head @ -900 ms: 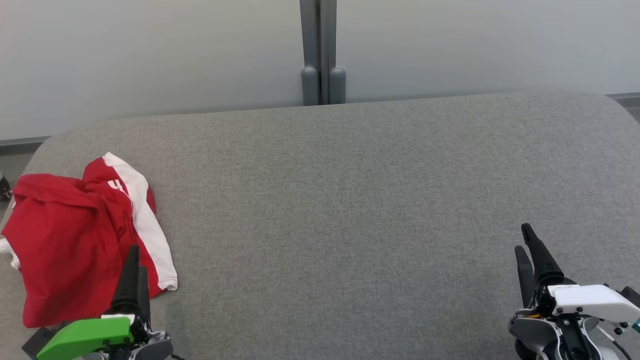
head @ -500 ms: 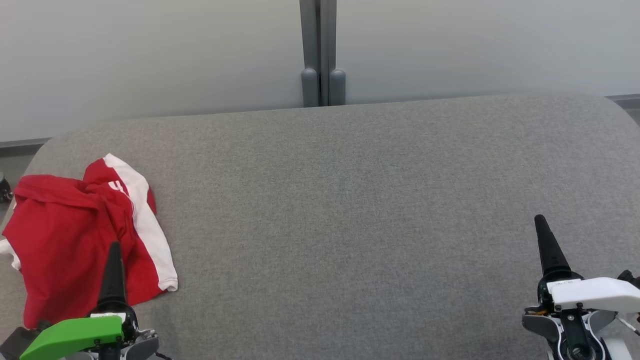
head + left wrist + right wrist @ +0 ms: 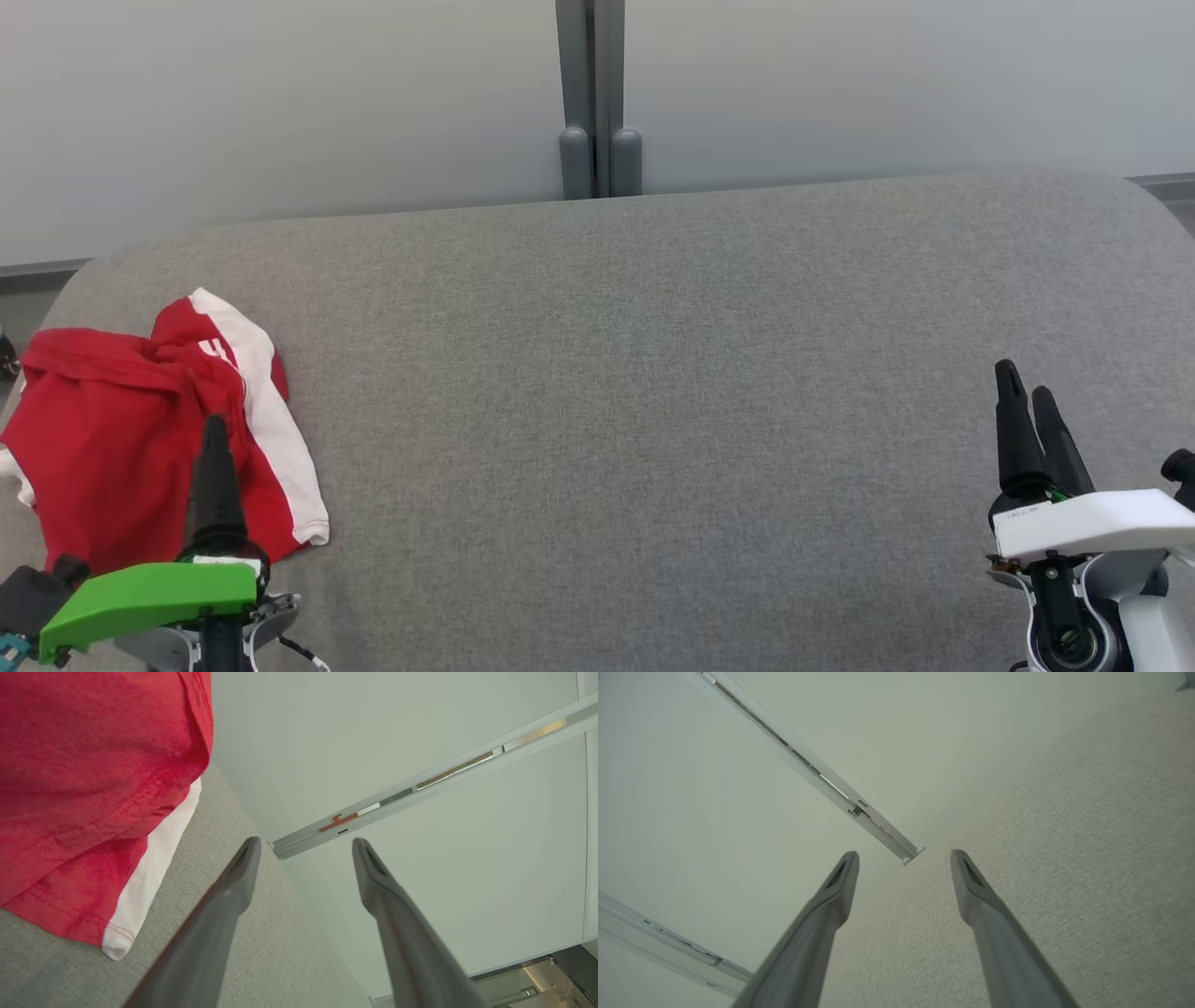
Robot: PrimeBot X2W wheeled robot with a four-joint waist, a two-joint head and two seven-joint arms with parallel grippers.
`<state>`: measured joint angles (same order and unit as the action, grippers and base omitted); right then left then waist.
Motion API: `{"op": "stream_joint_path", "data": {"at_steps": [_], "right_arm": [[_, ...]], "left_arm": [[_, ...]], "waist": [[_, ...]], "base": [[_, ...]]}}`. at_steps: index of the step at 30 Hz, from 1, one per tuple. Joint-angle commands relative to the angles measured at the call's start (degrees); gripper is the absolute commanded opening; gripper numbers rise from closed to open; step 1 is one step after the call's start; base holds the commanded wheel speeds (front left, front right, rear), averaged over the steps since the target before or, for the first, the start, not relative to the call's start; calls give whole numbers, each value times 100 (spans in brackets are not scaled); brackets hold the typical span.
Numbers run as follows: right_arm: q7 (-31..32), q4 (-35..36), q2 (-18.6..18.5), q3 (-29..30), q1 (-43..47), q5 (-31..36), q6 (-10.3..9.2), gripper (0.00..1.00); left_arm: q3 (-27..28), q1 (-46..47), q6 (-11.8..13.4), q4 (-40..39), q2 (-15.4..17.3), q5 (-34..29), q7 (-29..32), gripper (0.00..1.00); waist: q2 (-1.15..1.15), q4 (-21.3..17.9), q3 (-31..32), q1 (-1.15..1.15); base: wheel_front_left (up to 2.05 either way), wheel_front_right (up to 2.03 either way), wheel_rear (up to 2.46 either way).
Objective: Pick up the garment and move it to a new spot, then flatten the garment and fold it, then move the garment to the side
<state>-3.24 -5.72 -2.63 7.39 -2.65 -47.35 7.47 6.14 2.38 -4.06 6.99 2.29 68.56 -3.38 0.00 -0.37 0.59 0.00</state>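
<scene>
At the desk's (image 3: 653,392) left edge the red-and-white garment (image 3: 112,448) is heaped. The left pincer (image 3: 303,845) is spread beside its white hem; a thick fold would best be pinched. The right pincer (image 3: 1024,381) is spread near the right edge. The desk is covered in grey cloth and backed by pale wall panels (image 3: 280,112).

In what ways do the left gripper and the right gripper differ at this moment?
The left gripper carries a green cover; the right gripper carries a white cover. The left gripper is close beside the red garment; the right gripper is over the bare grey surface, far from the garment. Both have their jaws open and hold nothing.
</scene>
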Motion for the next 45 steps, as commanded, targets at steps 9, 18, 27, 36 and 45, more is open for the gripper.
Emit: {"op": "stream_joint_path", "data": {"at_steps": [9,18,27,36,45], "right_arm": [[-222,494,-62,-149,-47,1421,2,100],[-376,520,-37,-211,48,2218,2,100],[-515,496,-69,-341,100,2983,2,100],[-650,382,-137,-472,146,3608,2,100],[-767,411,-127,-523,177,4205,2,100]], "left_arm": [[-482,-45,315,-542,47,-1204,-204,100],[-983,-133,472,-590,51,-2312,-360,100],[-1297,-171,759,-533,55,-3437,-503,100],[-1605,-183,986,-399,60,-4435,-634,100],[-1914,-157,1222,-262,132,-5133,-750,100]], "waist": [[0,-22,25,0],[0,-22,70,0],[0,-23,94,0],[0,-28,89,0],[0,-28,79,0]], "base": [[0,0,0],[0,0,0],[0,0,0],[0,0,0],[0,0,0]]}}
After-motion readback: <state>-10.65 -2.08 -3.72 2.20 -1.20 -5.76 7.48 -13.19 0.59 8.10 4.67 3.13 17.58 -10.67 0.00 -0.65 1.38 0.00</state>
